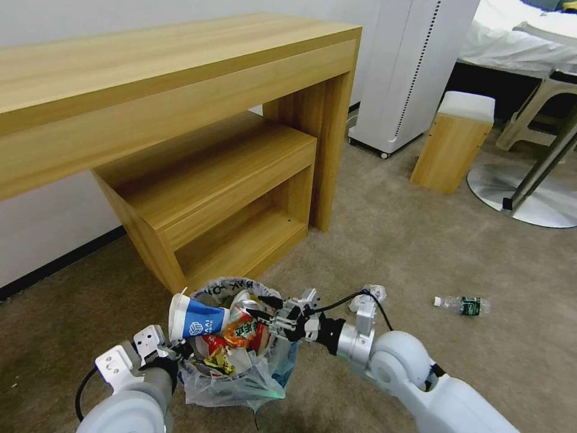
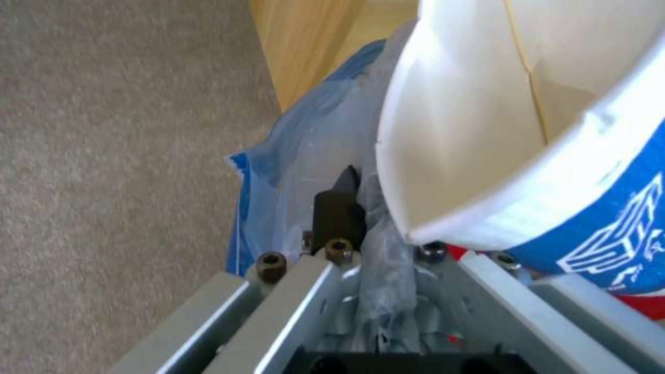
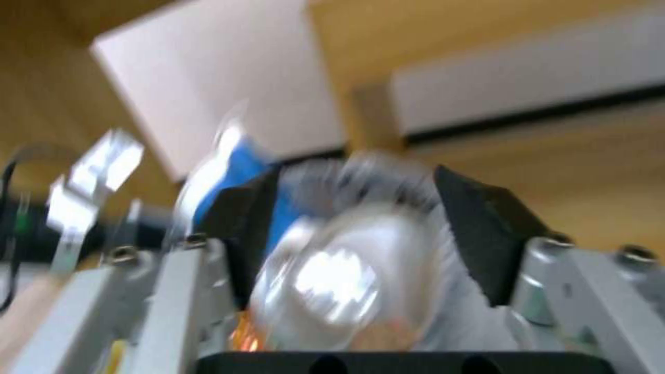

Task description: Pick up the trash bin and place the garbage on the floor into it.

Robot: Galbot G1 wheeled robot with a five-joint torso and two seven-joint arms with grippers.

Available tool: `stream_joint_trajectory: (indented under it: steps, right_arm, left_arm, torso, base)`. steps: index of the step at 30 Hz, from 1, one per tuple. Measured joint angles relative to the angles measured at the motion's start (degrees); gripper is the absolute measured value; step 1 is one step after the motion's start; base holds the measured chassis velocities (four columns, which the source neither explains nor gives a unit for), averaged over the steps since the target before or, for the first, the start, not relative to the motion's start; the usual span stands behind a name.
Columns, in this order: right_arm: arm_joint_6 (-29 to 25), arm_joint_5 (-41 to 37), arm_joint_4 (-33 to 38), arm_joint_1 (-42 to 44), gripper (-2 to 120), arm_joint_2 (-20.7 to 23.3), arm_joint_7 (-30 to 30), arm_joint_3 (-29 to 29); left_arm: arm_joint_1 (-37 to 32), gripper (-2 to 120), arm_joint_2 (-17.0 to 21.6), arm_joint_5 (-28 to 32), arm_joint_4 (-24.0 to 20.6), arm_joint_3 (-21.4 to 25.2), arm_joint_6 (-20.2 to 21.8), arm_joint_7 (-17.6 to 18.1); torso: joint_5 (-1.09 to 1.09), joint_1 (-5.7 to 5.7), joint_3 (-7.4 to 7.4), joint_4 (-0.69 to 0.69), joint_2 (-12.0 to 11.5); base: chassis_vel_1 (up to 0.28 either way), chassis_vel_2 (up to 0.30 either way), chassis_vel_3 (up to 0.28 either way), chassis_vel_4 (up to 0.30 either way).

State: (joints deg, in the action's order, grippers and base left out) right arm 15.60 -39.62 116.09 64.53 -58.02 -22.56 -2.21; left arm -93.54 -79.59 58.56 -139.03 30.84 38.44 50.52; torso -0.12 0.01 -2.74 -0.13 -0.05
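The trash bin (image 1: 240,376), lined with a crinkly whitish bag, hangs low over the beige floor (image 1: 421,252). My left gripper (image 1: 180,350) is shut on its rim; the left wrist view shows the bag (image 2: 311,150) pinched at the left gripper (image 2: 371,208). A blue-white paper cup (image 1: 195,322) (image 2: 527,156) pokes out of the bin above red wrappers (image 1: 240,334). My right gripper (image 1: 264,308) (image 3: 353,228) hovers open over the bin's mouth, with a blurred silvery piece of garbage (image 3: 332,280) between its spread fingers. A green-labelled bottle (image 1: 464,305) and crumpled paper (image 1: 371,296) lie on the floor.
A wooden desk (image 1: 180,66) with a low shelf unit (image 1: 228,180) stands right behind the bin. Farther right are a white wheeled cabinet (image 1: 409,66), a wooden stool (image 1: 454,141), a round metal base (image 1: 523,195) and a bed (image 1: 523,36).
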Motion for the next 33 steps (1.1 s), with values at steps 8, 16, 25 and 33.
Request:
stream_joint_trajectory:
  steps: [8, 16, 25, 33]
  right_arm:
    - [-5.32, -1.36, 3.81, 3.03, 90, -1.40, 13.98, -11.04]
    - [-17.96, 17.28, 2.46, 13.27, 100, -8.73, 20.40, -32.30]
    - [-20.09, 19.04, 3.26, 15.20, 100, -12.15, 20.87, -37.54]
    - [-21.21, 19.14, 2.07, 15.66, 100, -12.68, 20.79, -38.13]
  left_arm:
    - [1.32, 1, 1.13, -1.66, 0.77, 2.59, 1.19, -1.38]
    - [-0.29, 1, 0.59, -5.18, 1.16, 1.41, -0.53, -1.53]
    - [-1.07, 1, 0.90, -6.26, -0.11, 0.34, -1.83, -2.51]
    - [-1.16, 1, 1.13, -6.39, -0.07, -0.10, -1.94, -3.41]
  torso:
    - [0.01, 0.00, 0.00, 0.02, 0.00]
    - [0.00, 0.00, 0.00, 0.00, 0.00]
    - [0.01, 0.00, 0.00, 0.00, 0.00]
    - [0.01, 0.00, 0.00, 0.00, 0.00]
  base:
    - [0.000, 0.000, 0.000, 0.000]
    - [0.000, 0.000, 0.000, 0.000]
    - [0.000, 0.000, 0.000, 0.000]
    - [0.000, 0.000, 0.000, 0.000]
